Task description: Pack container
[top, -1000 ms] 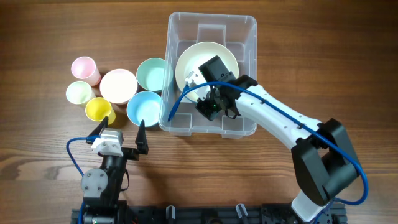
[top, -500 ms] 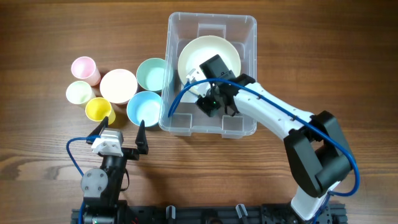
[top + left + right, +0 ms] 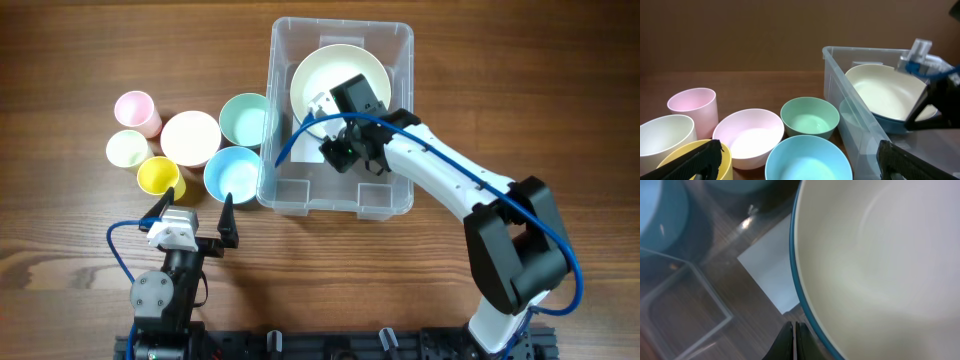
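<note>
While the left jaws idle apart, the right arm (image 3: 440,176) stretches into the container (image 3: 282,196), jaws pushing the bowl (image 3: 322,76).

Overhead: right gripper (image 3: 345,152) tips are hidden under its own wrist, which covers the near rim of the bowl (image 3: 335,78), so can't tell if the bowl is held. Right wrist view: bowl cut at top, right & bottom, and blurred; label (image 3: 771,275) partly behind it. Left wrist view: container (image 3: 837,85) cut at right, yellow cup (image 3: 687,152) & blue bowl (image 3: 807,157) at bottom, white cup (image 3: 660,135) at left.
</note>
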